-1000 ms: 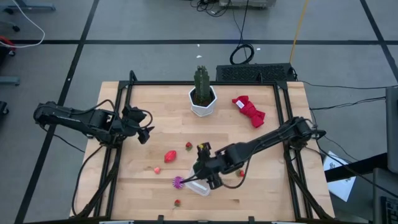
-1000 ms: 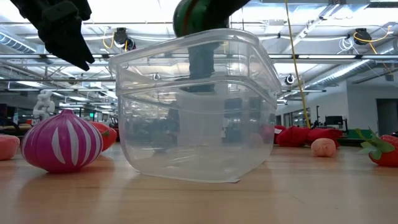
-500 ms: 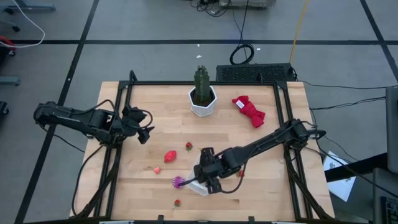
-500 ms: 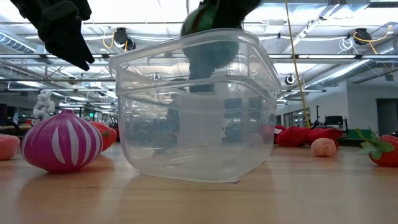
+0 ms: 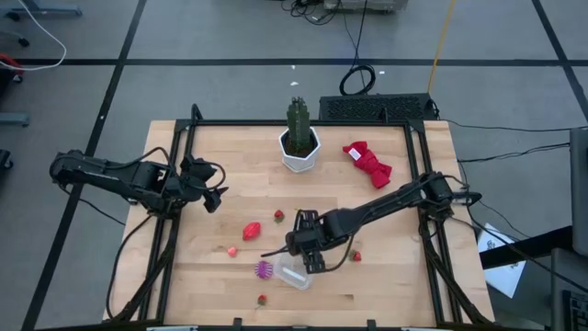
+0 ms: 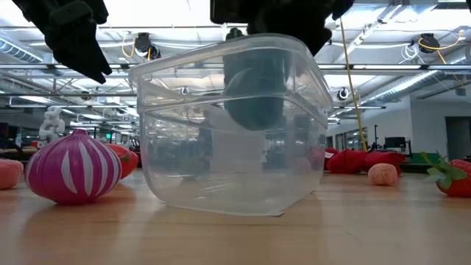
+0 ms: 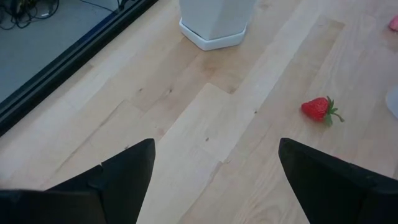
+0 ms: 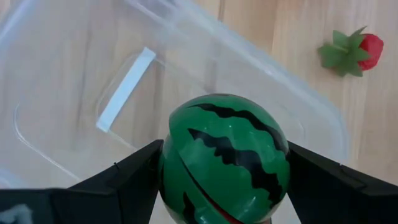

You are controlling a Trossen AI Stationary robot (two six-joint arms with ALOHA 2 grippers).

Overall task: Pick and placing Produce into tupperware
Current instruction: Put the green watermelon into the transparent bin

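My right gripper (image 5: 303, 245) is shut on the green striped ball (image 8: 227, 155) and holds it over the clear tupperware (image 5: 292, 273). In the low view the ball (image 6: 254, 90) shows through the tupperware's wall (image 6: 228, 147), below its rim. The tupperware rests on its base on the wood. Beside it lie the purple piece (image 5: 265, 269), the larger red piece (image 5: 250, 230), a strawberry (image 5: 279, 216), a pink bit (image 5: 232, 250) and a tiny red bit (image 5: 263, 299). My left gripper (image 5: 213, 198) waits open over the table's left part. My right gripper pinches the green striped ball between its two fingers (image 8: 118, 180), one on each side of the ball (image 8: 171, 162). The fingers come from above, pointing down. The ball hangs clear inside the tupperware's upper half, above its floor (image 8: 74, 93).
A cactus in a white hexagonal pot (image 5: 299, 140) and a red cloth bundle (image 5: 367, 164) stand toward the far edge. Another strawberry (image 5: 356, 256) lies right of the tupperware. Black frame rails (image 5: 179, 184) run along the left and right sides. Bare wood lies near the right edge.
My right gripper has gone down with the green striped ball. The ball was above the tupperware's rim and now sits within its walls. The tupperware and the other pieces have stayed put.
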